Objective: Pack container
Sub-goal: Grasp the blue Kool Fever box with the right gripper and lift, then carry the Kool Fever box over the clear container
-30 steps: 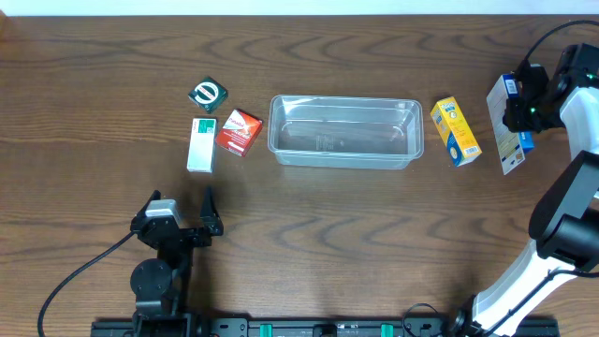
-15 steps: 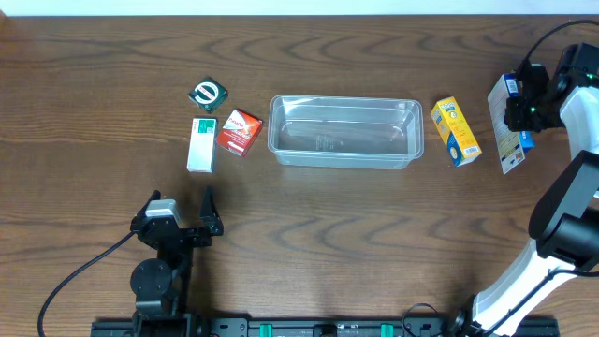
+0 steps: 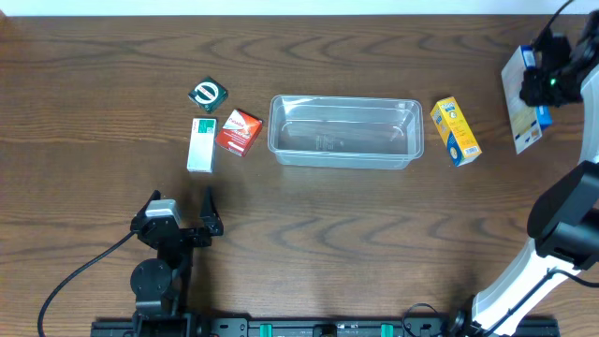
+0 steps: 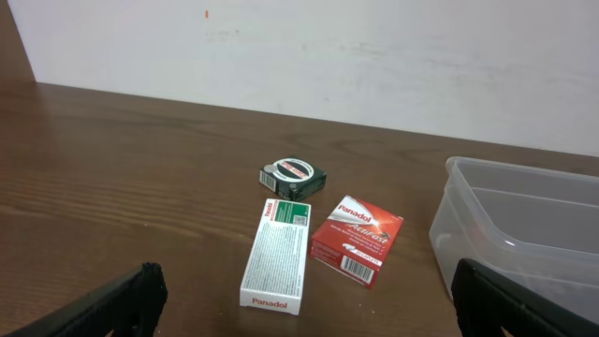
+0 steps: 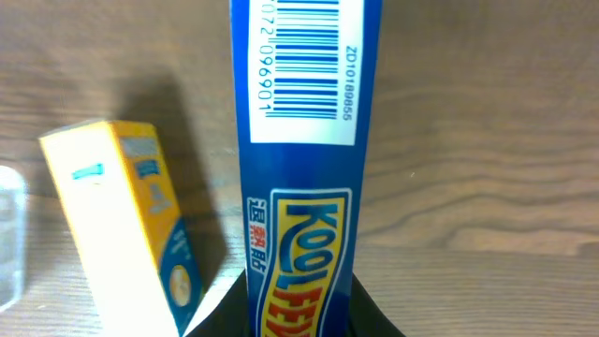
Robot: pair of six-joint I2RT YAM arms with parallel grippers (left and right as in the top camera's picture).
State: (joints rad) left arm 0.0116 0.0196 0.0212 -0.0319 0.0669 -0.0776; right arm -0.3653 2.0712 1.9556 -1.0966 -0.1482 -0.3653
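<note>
While the container [image 3: 343, 140] lies empty, packing all ahead, right gripper [image 3: 546, 87] clasps a blue Koolfever box [image 5: 304, 187]; left gripper [image 3: 182, 201] gapes wide.

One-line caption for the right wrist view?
Right tool shut on a blue box, with a yellow box on the wooden table beside it.

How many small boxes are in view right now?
5. Left of the container: a dark green box, a white box, a red box. Right of it: a yellow box on the table, and a blue box held by the right gripper. None look hidden.
</note>
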